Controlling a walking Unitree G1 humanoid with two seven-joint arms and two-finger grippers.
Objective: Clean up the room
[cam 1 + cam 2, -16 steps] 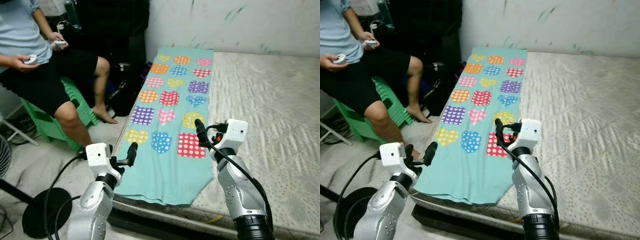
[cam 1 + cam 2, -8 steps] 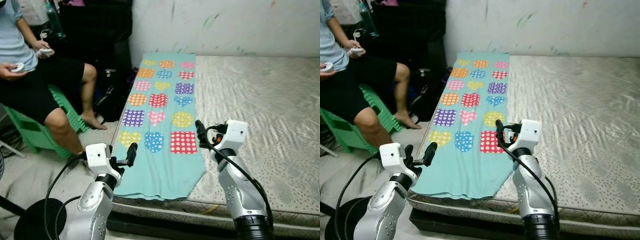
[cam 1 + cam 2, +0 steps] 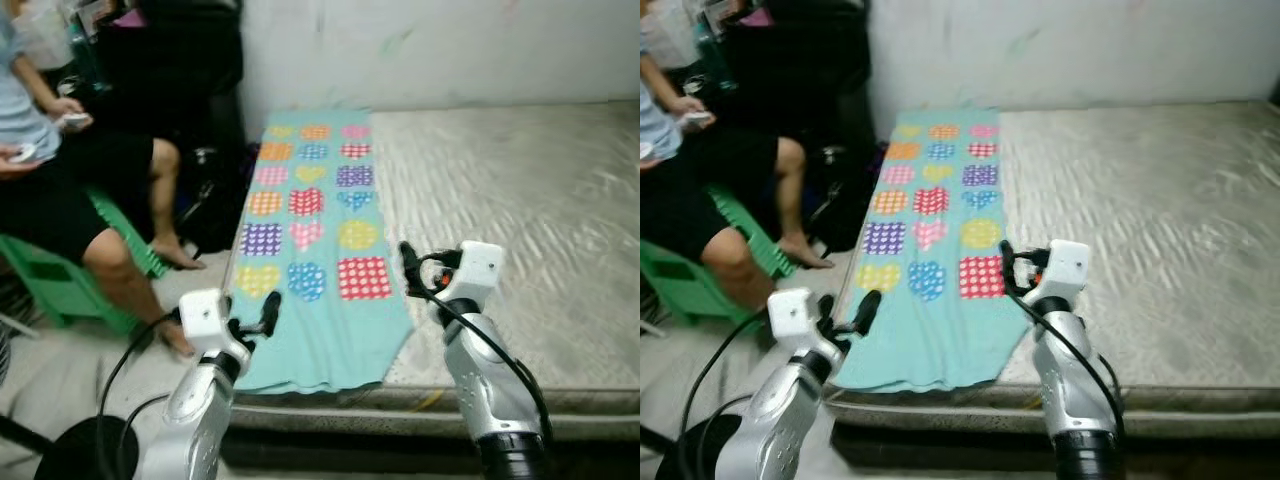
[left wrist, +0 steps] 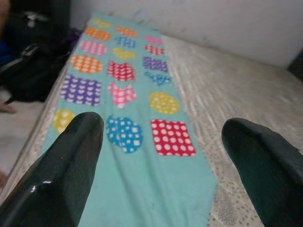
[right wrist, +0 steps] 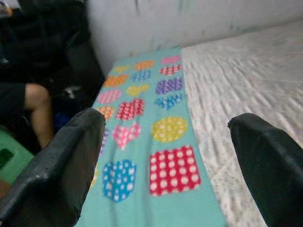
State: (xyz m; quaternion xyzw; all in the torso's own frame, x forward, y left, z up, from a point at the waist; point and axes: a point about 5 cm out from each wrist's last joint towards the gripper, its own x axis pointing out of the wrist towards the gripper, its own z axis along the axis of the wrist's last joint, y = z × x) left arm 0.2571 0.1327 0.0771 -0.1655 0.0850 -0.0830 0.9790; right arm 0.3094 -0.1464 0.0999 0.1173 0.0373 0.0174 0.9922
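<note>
While both arms reach forward, empty jaws gape wide above the towel [image 3: 318, 230].

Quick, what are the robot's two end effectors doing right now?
Left end effector: open, holding nothing, above the near end of the blanket.
Right end effector: open, holding nothing, by the blanket's edge.

A seated person in black shorts [image 3: 60, 200] at ten o'clock is cut off by the frame's edge; the handheld items are too small to identify. The teal heart-patterned cloth [image 3: 315, 250] blurs at its near hem, draped over the mattress edge.
</note>
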